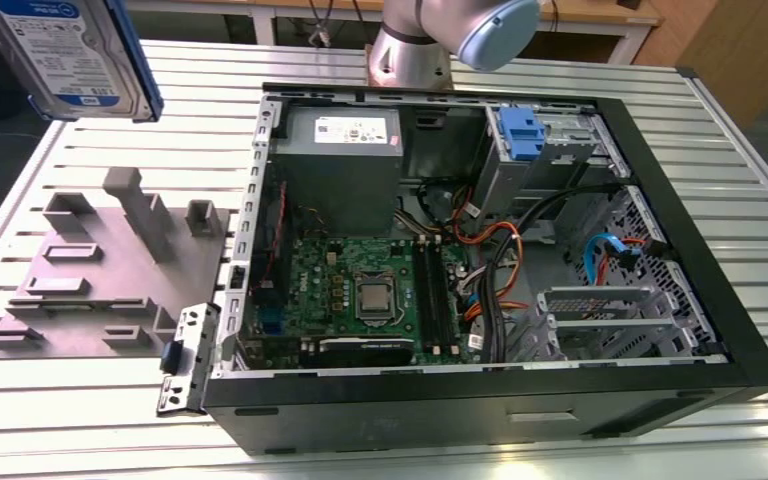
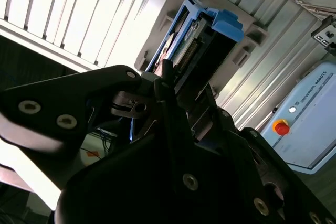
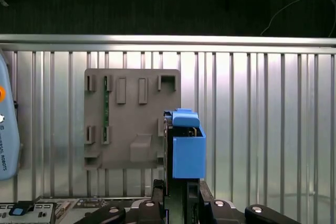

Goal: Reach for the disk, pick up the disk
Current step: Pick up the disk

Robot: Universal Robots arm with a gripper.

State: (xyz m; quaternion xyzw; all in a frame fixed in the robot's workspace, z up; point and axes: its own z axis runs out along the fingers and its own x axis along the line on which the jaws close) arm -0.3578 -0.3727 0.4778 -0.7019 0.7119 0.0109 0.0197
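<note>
The disk (image 1: 71, 55), silver-grey with a white-and-blue label and blue rails, hangs in the air at the exterior view's upper left, above the table and beyond the grey fixture plate. In the first wrist view the disk (image 3: 187, 148) shows edge-on, its blue rail facing the camera, clamped between the black fingers of my gripper (image 3: 176, 187). In the second wrist view the disk (image 2: 202, 38) sticks out past my gripper (image 2: 178, 95), which is shut on it.
An open computer case (image 1: 744, 330) fills the middle of the slatted metal table (image 1: 91, 420), with a grey power-supply box (image 1: 337, 170) and a blue caddy (image 1: 522, 135) inside. The grey fixture plate (image 1: 104, 270) lies to the case's left in the exterior view, below the disk.
</note>
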